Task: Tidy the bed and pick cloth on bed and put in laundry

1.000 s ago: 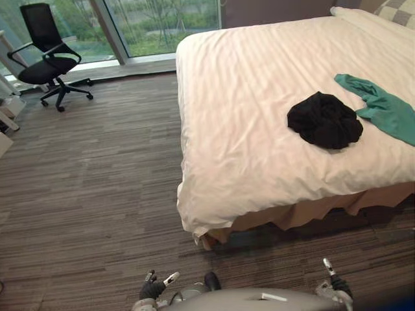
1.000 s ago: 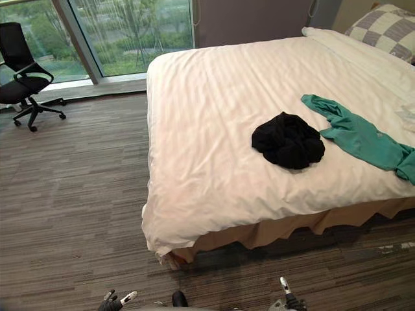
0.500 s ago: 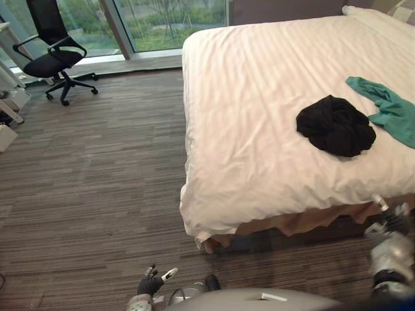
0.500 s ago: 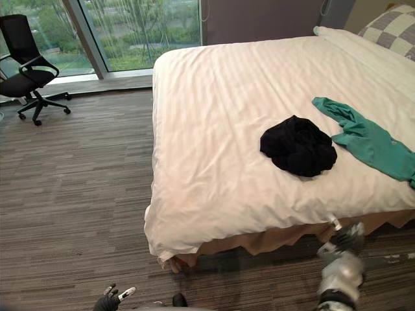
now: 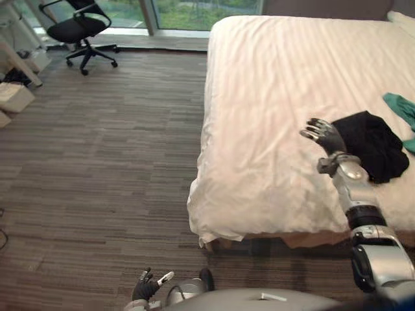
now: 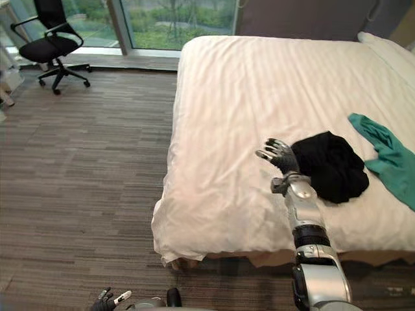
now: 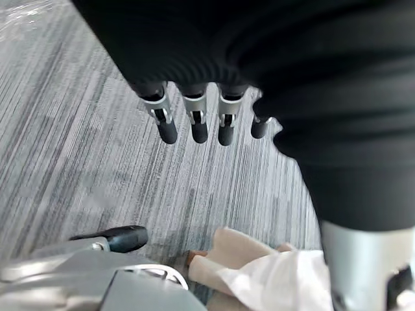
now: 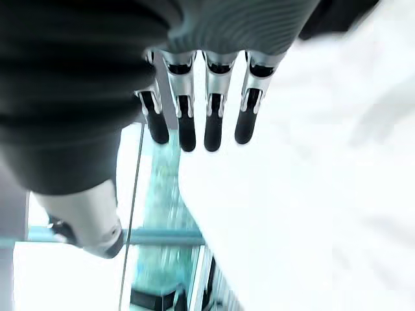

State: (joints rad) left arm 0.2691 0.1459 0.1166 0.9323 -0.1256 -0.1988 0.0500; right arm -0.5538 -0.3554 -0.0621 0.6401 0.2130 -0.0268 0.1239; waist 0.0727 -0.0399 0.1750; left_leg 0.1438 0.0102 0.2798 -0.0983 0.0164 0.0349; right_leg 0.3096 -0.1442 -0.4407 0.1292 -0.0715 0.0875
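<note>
So, the black cloth (image 6: 332,166) is bunched in a loose heap on the bed (image 5: 272,84), over toward the near edge on the robot's right. The right hand (image 6: 280,154) hovers just beside the heap, on its left side, above the white cover. Its fingers (image 8: 214,123) are stretched out and relaxed with nothing in them, and I'd say they're close to the fabric but not touching it. The left hand (image 5: 146,287) hangs low near the floor, and its fingers (image 7: 197,122) are straight and empty too.

How it'll handle, going by the look: soft, floppy and very light, nothing fragile. It won't slip like plastic, but it will sag and trail once it's lifted. My guess is the best place to take hold is the top of the mound, where the folds pile thickest, so several layers get caught at once. Pinching an edge would probably just unroll it into a long dangling strip. The bed cover underneath is soft as well, so going in too deep risks catching the sheet along with it.

A green cloth (image 6: 386,154) lies spread flatter just past the black one, on its right and nearly touching it. That one looks equally limp, and I'd grab it at a bunched fold.
</note>
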